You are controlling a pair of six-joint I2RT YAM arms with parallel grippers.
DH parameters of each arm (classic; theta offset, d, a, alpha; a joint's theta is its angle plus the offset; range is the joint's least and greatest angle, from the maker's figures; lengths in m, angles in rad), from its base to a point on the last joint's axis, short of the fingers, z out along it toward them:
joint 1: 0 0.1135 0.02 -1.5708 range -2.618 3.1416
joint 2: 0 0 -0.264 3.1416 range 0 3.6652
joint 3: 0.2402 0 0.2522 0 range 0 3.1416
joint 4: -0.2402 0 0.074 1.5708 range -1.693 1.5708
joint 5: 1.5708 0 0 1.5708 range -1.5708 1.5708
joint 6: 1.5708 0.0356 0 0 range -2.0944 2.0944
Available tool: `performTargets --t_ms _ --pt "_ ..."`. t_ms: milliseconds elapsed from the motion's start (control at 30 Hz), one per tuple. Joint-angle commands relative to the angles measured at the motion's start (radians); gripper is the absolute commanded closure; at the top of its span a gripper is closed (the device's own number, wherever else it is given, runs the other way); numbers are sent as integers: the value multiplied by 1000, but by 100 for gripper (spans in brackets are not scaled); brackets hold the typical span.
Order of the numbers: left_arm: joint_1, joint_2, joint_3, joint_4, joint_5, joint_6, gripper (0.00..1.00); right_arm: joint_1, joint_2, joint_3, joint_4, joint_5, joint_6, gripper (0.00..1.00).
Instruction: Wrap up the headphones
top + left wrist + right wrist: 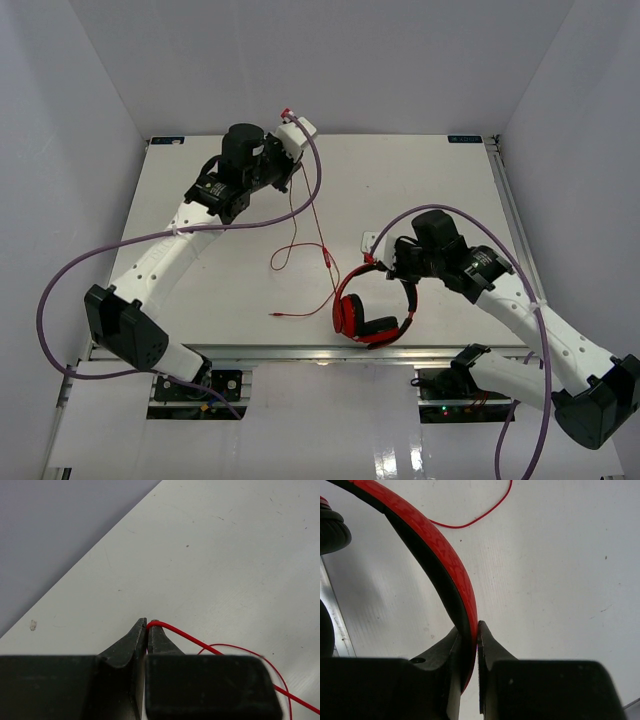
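The red headphones (352, 311) with black ear pads hang by the table's near edge, right of centre. My right gripper (388, 266) is shut on their headband (410, 300). In the right wrist view the jaws (468, 630) pinch the red and black headband (432, 542), with a black ear pad (332, 530) at the left. The thin red cable (322, 240) runs from the headphones up to my left gripper (289, 183) at the back of the table. In the left wrist view the jaws (147, 625) are shut on the cable (200, 642). The cable's plug end (276, 315) lies on the table.
The white table (200, 260) has grey walls on three sides. A metal rail (300, 352) runs along its near edge, just below the headphones. Thick purple robot cables (60, 290) loop beside both arms.
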Motion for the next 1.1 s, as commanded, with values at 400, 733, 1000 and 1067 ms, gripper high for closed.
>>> performTargets --t_ms 400,733,1000,1067 --pt "41 69 -211 241 61 -103 97 -20 14 370 -275 -675 -5 92" --pt "44 -19 -474 699 303 -437 91 -83 136 453 -75 -969 328 92" --pt "39 6 -650 1248 382 -849 87 -135 214 451 225 -1022 710 92" --pt "29 18 -661 1309 381 -896 87 -147 235 474 291 -998 762 92"
